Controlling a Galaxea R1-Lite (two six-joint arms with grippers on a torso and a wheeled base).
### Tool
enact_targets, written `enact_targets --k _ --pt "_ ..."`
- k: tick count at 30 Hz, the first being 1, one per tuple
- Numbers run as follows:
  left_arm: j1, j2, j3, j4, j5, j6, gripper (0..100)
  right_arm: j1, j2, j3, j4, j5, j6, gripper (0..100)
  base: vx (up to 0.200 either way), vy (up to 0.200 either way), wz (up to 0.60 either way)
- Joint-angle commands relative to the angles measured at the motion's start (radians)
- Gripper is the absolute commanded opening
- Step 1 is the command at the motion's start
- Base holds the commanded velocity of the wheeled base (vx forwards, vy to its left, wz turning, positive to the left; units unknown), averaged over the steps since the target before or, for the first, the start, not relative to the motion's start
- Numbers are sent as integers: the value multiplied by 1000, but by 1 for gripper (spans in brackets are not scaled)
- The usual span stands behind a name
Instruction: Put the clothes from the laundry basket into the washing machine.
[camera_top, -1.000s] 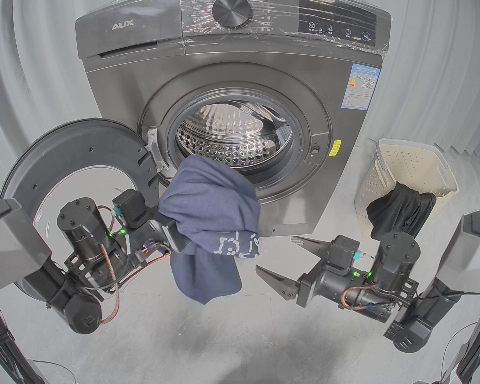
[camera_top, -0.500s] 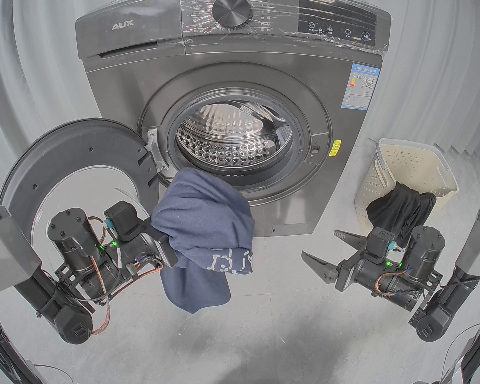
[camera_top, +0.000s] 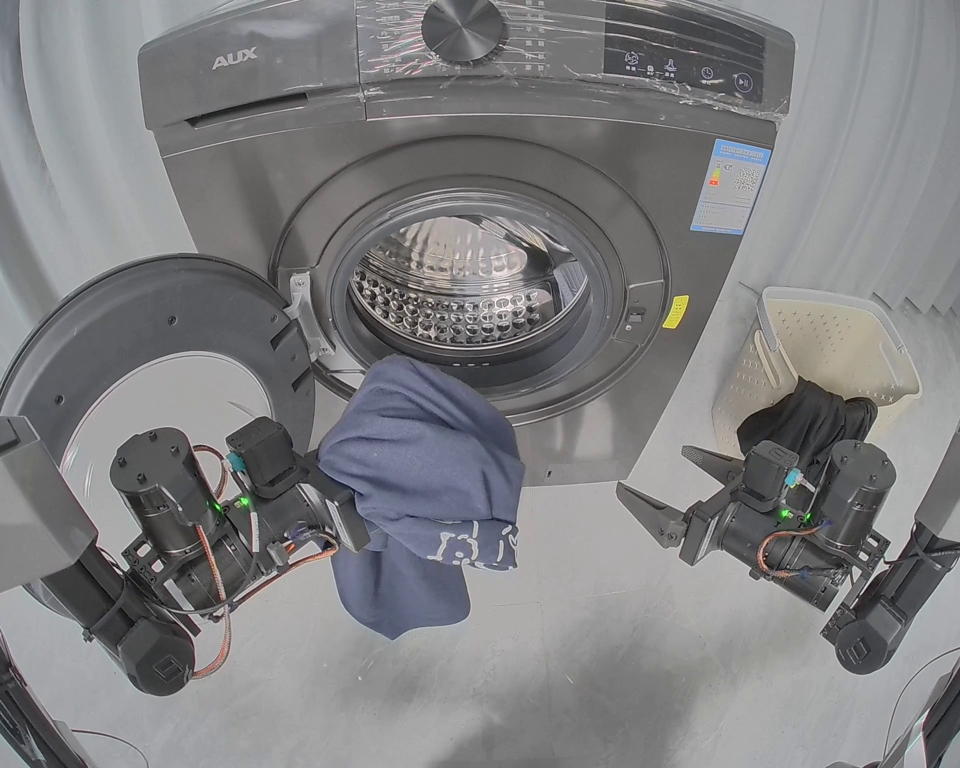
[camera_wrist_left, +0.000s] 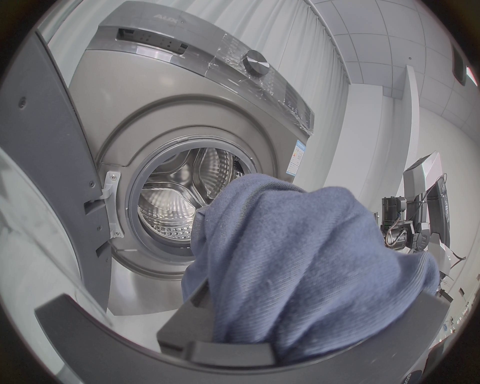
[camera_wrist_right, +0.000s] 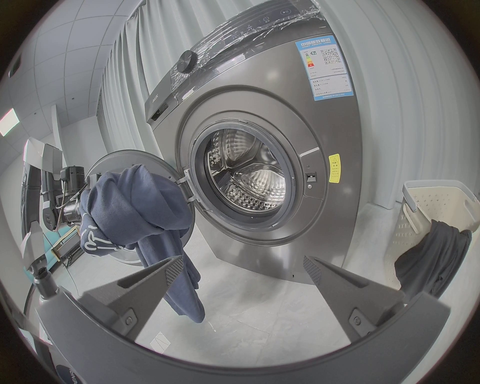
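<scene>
A dark blue garment (camera_top: 420, 470) with white print hangs bunched just below and in front of the washing machine's open drum (camera_top: 460, 280). My left gripper (camera_top: 362, 505) is shut on it, its fingers buried in the cloth (camera_wrist_left: 300, 260). My right gripper (camera_top: 658, 472) stands open and empty, low at the right, beside the cream laundry basket (camera_top: 840, 340). A black garment (camera_top: 800, 425) hangs over the basket's near rim. The right wrist view looks between the open fingers (camera_wrist_right: 242, 262) at the blue garment (camera_wrist_right: 135, 210), the basket (camera_wrist_right: 440, 200) and the black garment (camera_wrist_right: 435, 255).
The round machine door (camera_top: 150, 330) is swung fully open to the left, right behind my left arm. The grey washing machine (camera_top: 560, 120) stands against a white curtain. Bare pale floor (camera_top: 560, 640) lies between the two arms.
My right gripper, still open, has drawn back from the middle to the right, next to the basket. The left gripper with the blue garment has hardly moved. The head camera shifted slightly.
</scene>
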Motion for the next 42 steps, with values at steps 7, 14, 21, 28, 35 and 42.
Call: enact_targets --k 7,14,21,28,35,42 --pt "-4 9 -1 0 0 3 0 6 2 1 0 1 0 100 200 0 0" --pt "-4 22 -3 0 0 13 0 20 2 14 0 2 0 100 200 0 0" --pt "-25 36 5 -1 2 15 0 72 5 30 0 2 1 100 29 0 0" --pt "-33 38 12 -1 3 20 0 92 9 30 0 1 4 100 0 0 0" --pt "-59 50 -12 -1 8 23 0 107 6 30 0 1 3 100 0 0 0" --pt "-56 139 -161 6 12 10 0 127 -3 32 0 -1 4 100 0 0 0"
